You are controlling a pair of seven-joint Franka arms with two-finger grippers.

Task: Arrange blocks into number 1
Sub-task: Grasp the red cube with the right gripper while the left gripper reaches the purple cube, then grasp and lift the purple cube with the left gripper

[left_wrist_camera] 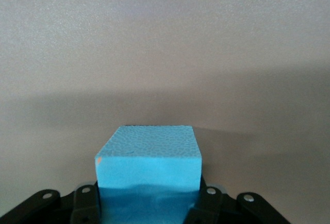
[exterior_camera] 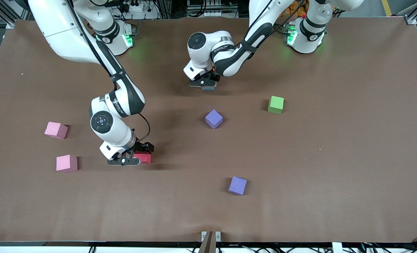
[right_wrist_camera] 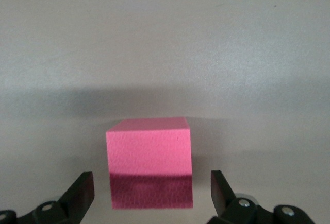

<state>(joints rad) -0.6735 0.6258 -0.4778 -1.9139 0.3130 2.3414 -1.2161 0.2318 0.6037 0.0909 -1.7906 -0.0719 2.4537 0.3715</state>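
Note:
My right gripper point(exterior_camera: 139, 155) stands open around the red block point(exterior_camera: 145, 158), which rests on the table. In the right wrist view its fingers point(right_wrist_camera: 82, 190) flank the red block point(right_wrist_camera: 149, 154) with a gap on each side. My left gripper point(exterior_camera: 204, 85) is low over bare table between the two bases. It is shut on the light blue block point(left_wrist_camera: 148, 157), of which only a sliver point(exterior_camera: 208, 88) shows from the front. Two purple blocks point(exterior_camera: 214, 118) point(exterior_camera: 237, 185) and the green block point(exterior_camera: 275, 104) lie loose. The orange block is out of view.
Two pink cubes point(exterior_camera: 56, 130) point(exterior_camera: 66, 163) sit at the right arm's end of the table, beside the right gripper. The brown table point(exterior_camera: 334, 175) runs wide toward the left arm's end.

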